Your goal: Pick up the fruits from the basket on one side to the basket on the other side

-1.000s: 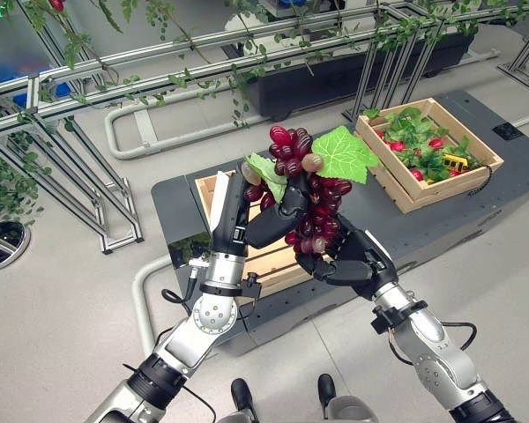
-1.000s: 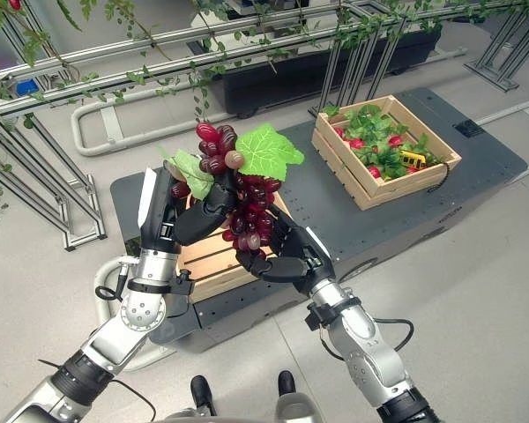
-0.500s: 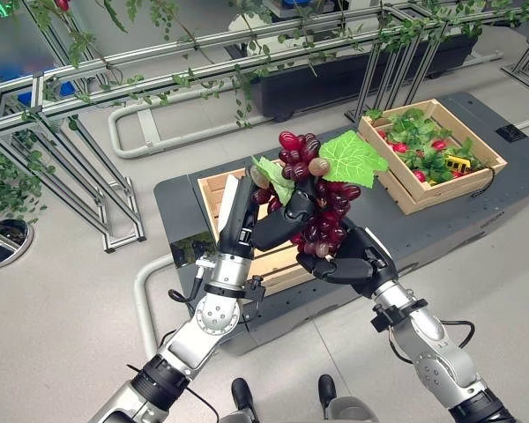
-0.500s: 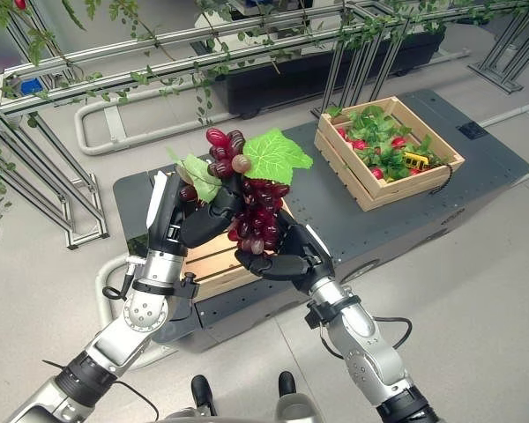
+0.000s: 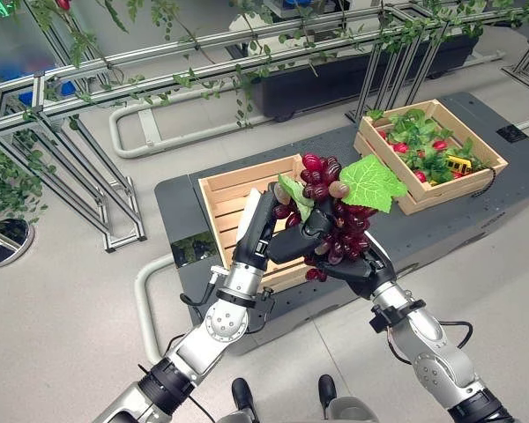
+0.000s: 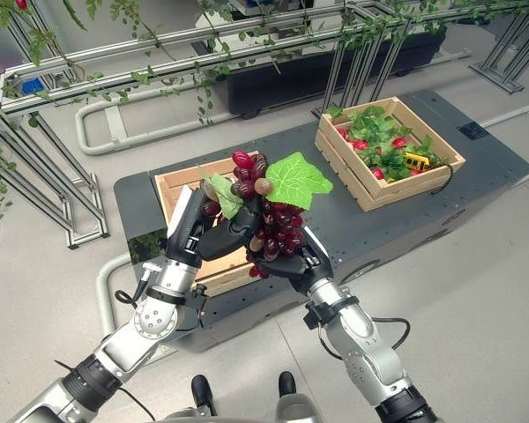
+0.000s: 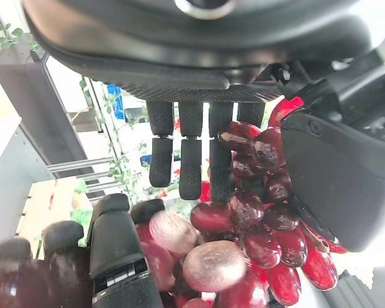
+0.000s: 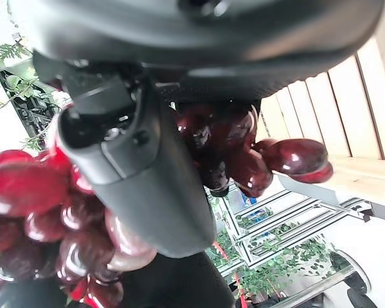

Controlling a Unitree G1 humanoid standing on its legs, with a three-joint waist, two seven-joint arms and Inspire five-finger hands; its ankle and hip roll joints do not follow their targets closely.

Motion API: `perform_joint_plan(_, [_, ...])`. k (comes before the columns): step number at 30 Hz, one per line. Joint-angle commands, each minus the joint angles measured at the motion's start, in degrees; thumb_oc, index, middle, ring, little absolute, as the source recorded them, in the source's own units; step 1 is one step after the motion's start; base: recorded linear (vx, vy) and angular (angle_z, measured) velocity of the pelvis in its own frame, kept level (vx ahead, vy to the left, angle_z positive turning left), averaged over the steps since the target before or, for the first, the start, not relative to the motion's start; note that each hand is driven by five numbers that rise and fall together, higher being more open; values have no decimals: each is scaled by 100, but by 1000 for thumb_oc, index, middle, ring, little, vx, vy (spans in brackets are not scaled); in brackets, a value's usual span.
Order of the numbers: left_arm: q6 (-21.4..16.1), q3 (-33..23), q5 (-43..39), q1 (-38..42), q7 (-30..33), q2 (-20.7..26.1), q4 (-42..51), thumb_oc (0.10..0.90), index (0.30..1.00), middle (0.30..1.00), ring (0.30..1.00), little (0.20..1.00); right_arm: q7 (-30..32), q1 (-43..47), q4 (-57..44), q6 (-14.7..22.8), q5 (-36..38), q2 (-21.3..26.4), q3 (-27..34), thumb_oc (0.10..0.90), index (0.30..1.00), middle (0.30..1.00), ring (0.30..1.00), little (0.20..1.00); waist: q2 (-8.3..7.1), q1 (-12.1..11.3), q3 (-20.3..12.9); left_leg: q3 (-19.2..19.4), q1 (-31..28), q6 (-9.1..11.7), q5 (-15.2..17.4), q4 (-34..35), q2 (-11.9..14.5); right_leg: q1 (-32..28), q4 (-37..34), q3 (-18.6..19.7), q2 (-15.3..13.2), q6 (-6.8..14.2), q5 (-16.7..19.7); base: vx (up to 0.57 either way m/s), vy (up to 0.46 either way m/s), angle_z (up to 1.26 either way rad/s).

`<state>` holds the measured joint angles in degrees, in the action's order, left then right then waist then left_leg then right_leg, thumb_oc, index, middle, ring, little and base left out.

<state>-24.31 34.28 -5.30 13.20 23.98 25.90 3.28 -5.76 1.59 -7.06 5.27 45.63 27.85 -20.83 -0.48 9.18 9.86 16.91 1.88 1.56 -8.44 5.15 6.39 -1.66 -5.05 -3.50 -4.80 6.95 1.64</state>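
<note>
Above near crate (image 5: 220, 196), grape bunch (image 5: 335, 231) sat held between both hands; bunch had drifted toward far crate (image 5: 476, 181) over last second, so transfer underway; left hand (image 5: 282, 236) thumb pressed bunch, fingers curled closed; right hand (image 5: 357, 266) curled beneath, gripping grapes.
</note>
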Motion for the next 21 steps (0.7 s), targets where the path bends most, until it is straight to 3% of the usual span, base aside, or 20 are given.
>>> perform_joint_plan(1, [-629, -5, 49, 397, 64, -215, -244, 400, 300, 300, 300, 300, -123, 607, -591, 804, 364, -323, 160, 400, 300, 300, 300, 300, -43, -69, -612, -297, -539, 146, 741, -14, 272, 416, 5, 130, 162, -103, 241, 5, -48, 0])
perform_joint_plan(6, [-617, -39, 109, 378, 212, -217, -320, 400, 300, 300, 300, 300, -93, 582, -526, 868, 461, -325, 229, 400, 300, 300, 300, 300, -55, -71, -608, -420, -518, 131, 727, -14, 251, 451, 5, 273, 254, -137, 246, 11, -34, -1])
perform_joint_plan(10, [-596, -130, 269, 347, 526, -234, -398, 400, 300, 300, 300, 300, -130, 605, -467, 856, 508, -298, 263, 400, 300, 300, 300, 300, -60, -159, -588, -866, -487, 45, 752, -14, 42, 480, 5, 537, 343, -170, 270, 13, 14, -35])
perform_joint_plan(11, [-588, -220, 364, 297, 712, -230, -412, 577, 566, 566, 566, 566, -158, 630, -429, 850, 543, -281, 251, 400, 300, 300, 300, 300, -72, -244, -556, -1209, -481, -32, 776, -14, -158, 476, 5, 720, 386, -183, 302, 6, 84, -49])
perform_joint_plan(12, [-565, -285, 432, 261, 858, -224, -407, 800, 900, 900, 900, 900, -151, 653, -409, 870, 538, -284, 214, 400, 300, 300, 300, 300, -84, -311, -520, -1463, -469, -89, 810, -43, -322, 466, 5, 856, 409, -186, 335, -6, 131, -89])
perform_joint_plan(13, [-541, -392, 539, 194, 1093, -217, -382, 800, 900, 900, 900, 900, -178, 690, -365, 903, 539, -301, 151, 400, 300, 300, 300, 300, -103, -405, -473, -1797, -394, -174, 893, -183, -565, 451, 5, 1024, 428, -188, 388, -16, 89, -96])
perform_joint_plan(14, [-541, -392, 542, 193, 1096, -218, -382, 800, 900, 900, 900, 900, -178, 691, -364, 905, 539, -301, 150, 400, 300, 300, 300, 300, -105, -407, -467, -1794, -394, -176, 904, -198, -567, 446, 5, 1028, 426, -186, 387, -51, 152, -116])
perform_joint_plan(15, [-468, -636, 636, 61, 1307, -165, -272, 800, 900, 900, 900, 900, -147, 746, -291, 1011, 539, -329, 54, 400, 300, 300, 300, 300, -143, -557, -387, -2260, -280, -289, 1009, -419, -911, 444, 5, 1268, 440, -168, 481, -74, 158, -105])
perform_joint_plan(21, [-152, -1367, 1164, -98, 1722, 0, -266, 800, 900, 900, 900, 900, 314, 714, -226, 1397, 450, -457, 222, 400, 300, 300, 300, 300, -173, -658, -279, -2213, -250, -422, 1083, -528, -1176, 597, 11, 1292, 312, -27, 721, -127, 198, -70])
